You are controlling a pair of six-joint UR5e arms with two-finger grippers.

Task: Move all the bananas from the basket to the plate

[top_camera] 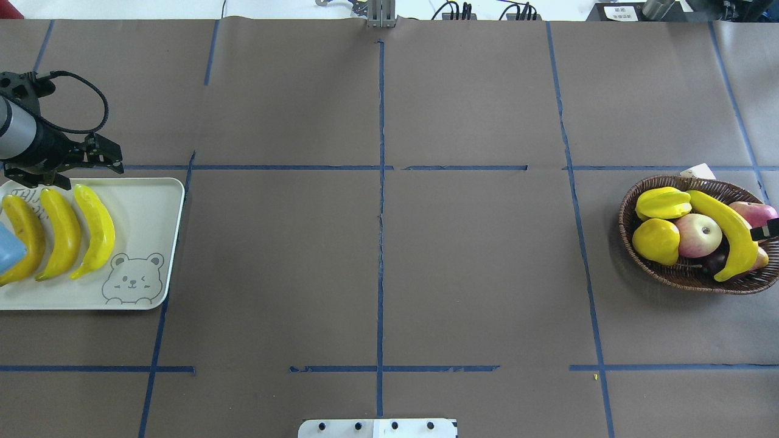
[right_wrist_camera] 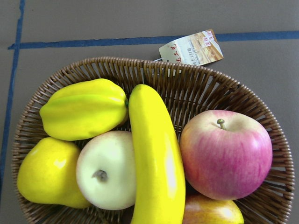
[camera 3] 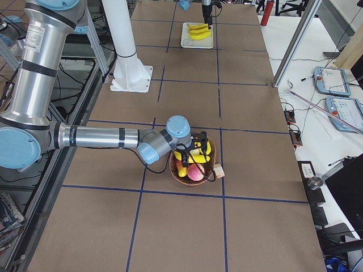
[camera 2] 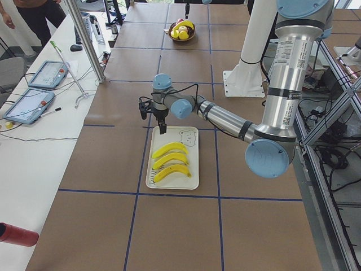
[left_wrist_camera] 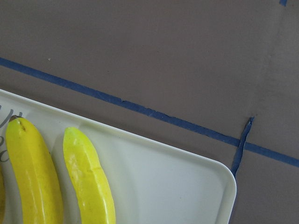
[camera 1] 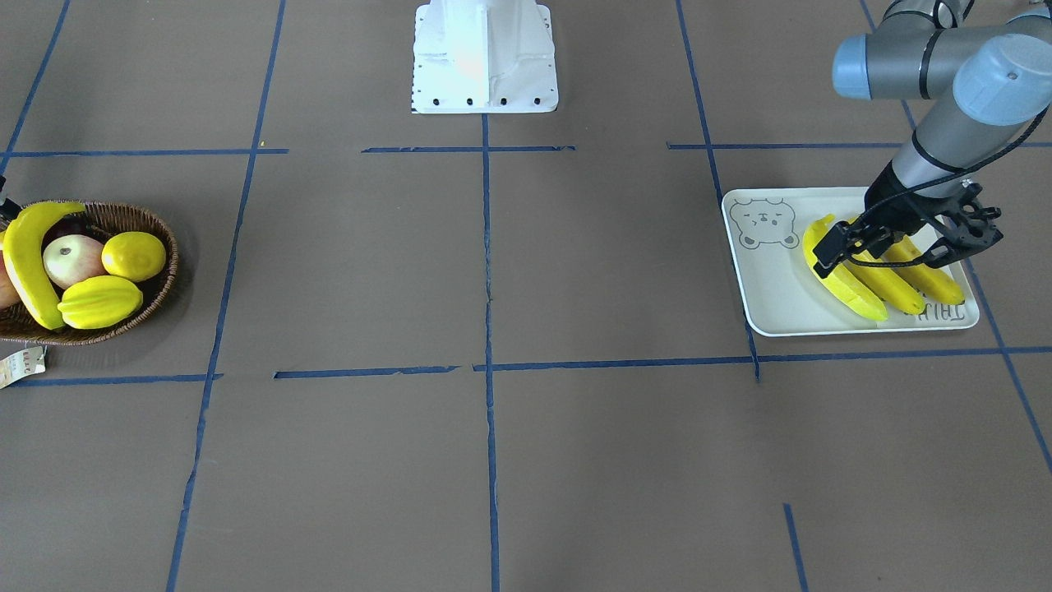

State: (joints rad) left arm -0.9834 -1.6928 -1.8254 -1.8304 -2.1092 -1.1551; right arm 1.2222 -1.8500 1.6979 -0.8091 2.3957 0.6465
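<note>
One banana lies across the wicker basket, bedded on a pink apple. My right hand hangs over it, and it is open and empty. If I pinch off-centre, the banana may roll aside.

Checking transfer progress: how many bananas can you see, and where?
4. Three lie side by side on the plate: the edge banana, the middle banana and the bear-side banana. The fourth banana lies across the other fruit in the basket. More may hide underneath.
</note>
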